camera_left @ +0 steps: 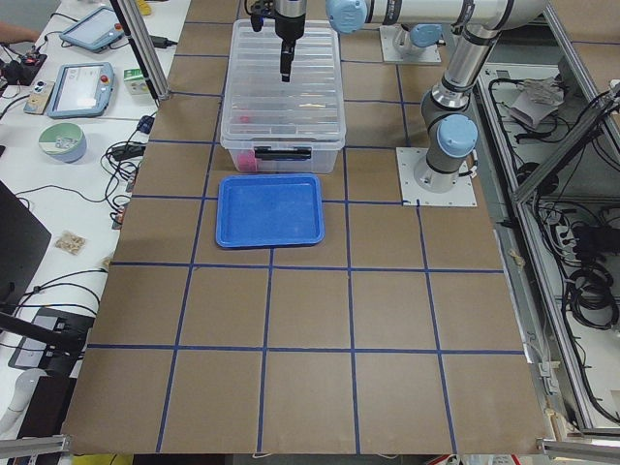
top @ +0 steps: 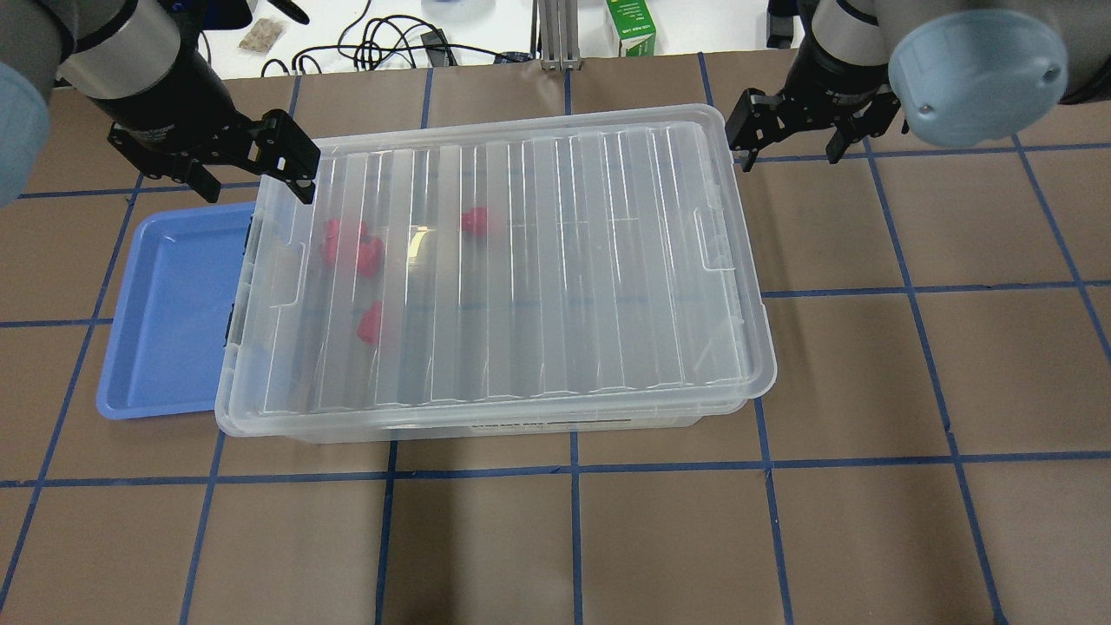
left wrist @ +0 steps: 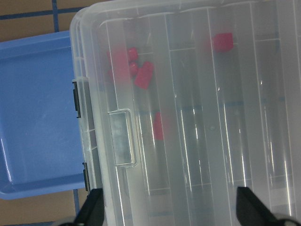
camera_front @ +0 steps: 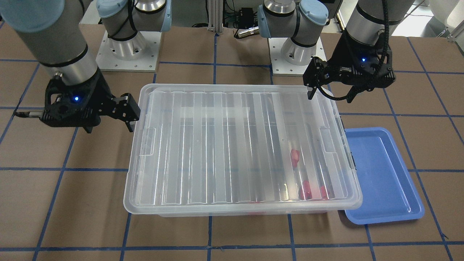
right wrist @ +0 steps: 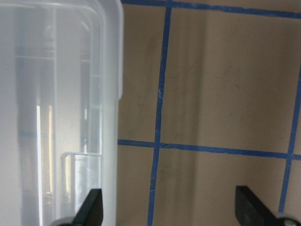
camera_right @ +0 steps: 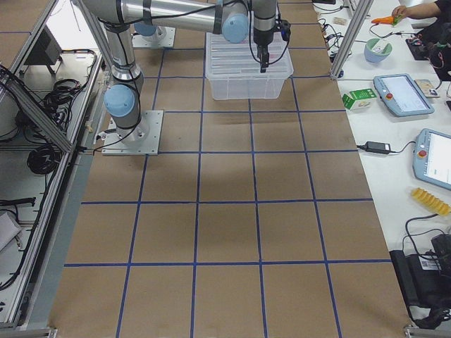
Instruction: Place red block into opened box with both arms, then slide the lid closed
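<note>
The clear box (top: 521, 427) stands mid-table with the ribbed lid (top: 538, 260) lying over nearly all of it, slightly askew. Several red blocks (top: 473, 220) (camera_front: 295, 156) (left wrist: 143, 75) show through the lid at the box's left end. My left gripper (top: 252, 174) (camera_front: 330, 95) (left wrist: 169, 212) hovers open over the left part of the lid, holding nothing. My right gripper (top: 790, 139) (camera_front: 108, 126) (right wrist: 169, 207) hangs open just off the lid's right edge, mostly over bare table, also holding nothing.
A shallow blue tray (top: 174, 312) (camera_front: 380, 174) lies against the box's left end, partly under its rim. The arm bases (camera_front: 127, 50) stand on the near side of the box. Brown table with blue tape lines (top: 573, 469) stretches in front and to the right.
</note>
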Robot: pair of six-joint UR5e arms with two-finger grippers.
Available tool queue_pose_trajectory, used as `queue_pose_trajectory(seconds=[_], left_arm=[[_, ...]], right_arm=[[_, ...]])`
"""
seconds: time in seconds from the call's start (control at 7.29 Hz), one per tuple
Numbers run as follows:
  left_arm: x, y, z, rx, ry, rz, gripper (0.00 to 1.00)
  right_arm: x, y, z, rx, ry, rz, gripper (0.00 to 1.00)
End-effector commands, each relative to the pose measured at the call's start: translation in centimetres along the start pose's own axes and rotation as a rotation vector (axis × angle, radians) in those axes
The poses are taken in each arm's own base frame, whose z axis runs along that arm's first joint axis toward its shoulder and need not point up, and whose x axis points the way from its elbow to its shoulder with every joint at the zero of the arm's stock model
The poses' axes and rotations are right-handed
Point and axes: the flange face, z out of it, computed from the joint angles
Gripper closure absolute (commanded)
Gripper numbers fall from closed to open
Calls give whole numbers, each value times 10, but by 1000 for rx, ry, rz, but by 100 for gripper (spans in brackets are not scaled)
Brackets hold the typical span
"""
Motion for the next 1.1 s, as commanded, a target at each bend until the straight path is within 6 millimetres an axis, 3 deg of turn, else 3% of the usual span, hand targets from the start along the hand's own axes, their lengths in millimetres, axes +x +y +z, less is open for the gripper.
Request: queue_pose_trajectory(seconds=[0.0,0.14,0.41,0.69,0.96], left_arm=[[4,3,1,-20,3,-84,0],[2,1,7,-33,-41,-72,0],[24,0,12,-38,-85,-21,0],[26,1,11,-33,-76,-19,0],[22,3,-4,-10,-64,-29,0]], right_arm=[[-52,20,-29,-21,-4,11,0],[-52,20,-28,-24,-2,10,0],[-51,19,-28,-25,-4,12,0],[-51,19,-28,-23,-4,18,0],[-51,19,-28,-22,-4,27,0]])
